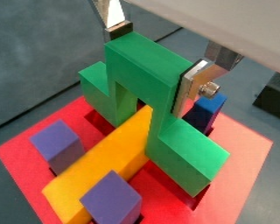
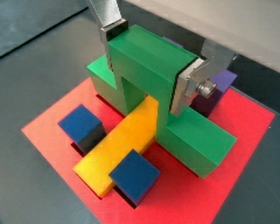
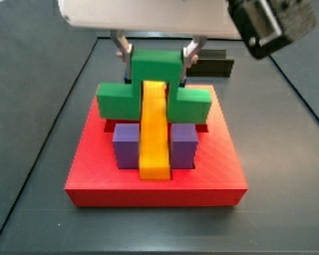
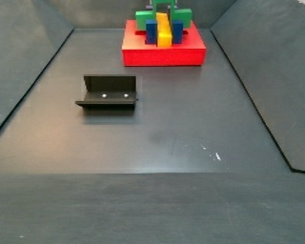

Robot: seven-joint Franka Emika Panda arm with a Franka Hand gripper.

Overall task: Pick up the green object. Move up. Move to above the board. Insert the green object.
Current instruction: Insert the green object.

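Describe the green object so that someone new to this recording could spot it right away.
Find the board, a flat red square slab on the dark floor. A long yellow bar runs across it between blue-purple blocks. The green object straddles that bar at its middle, its raised centre between the fingers of the gripper; it is the only bright green, arch-shaped piece.

We saw a dark grey floor [image 4: 155, 143] carrying two things well apart. The board [image 4: 164, 54], a red slab, lay flat on it toward the far end, under the gripper [image 3: 159, 60], whose fingers clasped the green object [image 3: 156, 88] above the slab. The fixture [image 4: 108, 93] stood on the floor nearer the camera, off to one side.
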